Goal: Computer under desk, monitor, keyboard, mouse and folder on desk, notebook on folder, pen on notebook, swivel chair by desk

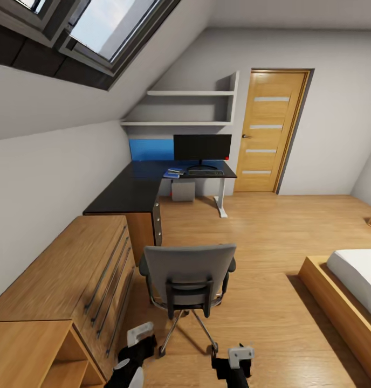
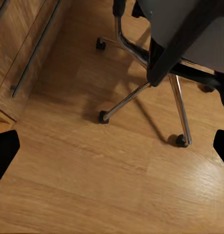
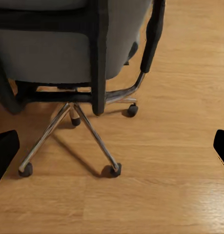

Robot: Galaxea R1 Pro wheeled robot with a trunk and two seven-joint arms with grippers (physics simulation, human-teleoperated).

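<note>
Since both pairs of fingers hang apart and empty just behind the swivel chair, you should grip its stiff backrest edges and push gently, because it looks heavy yet free-rolling on casters, toward the tabletop well beyond it.

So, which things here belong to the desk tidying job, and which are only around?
Job: swivel chair, desk, monitor, keyboard, blue folder.
Only around: low wood cabinet, door, wall shelves, bed.
</note>
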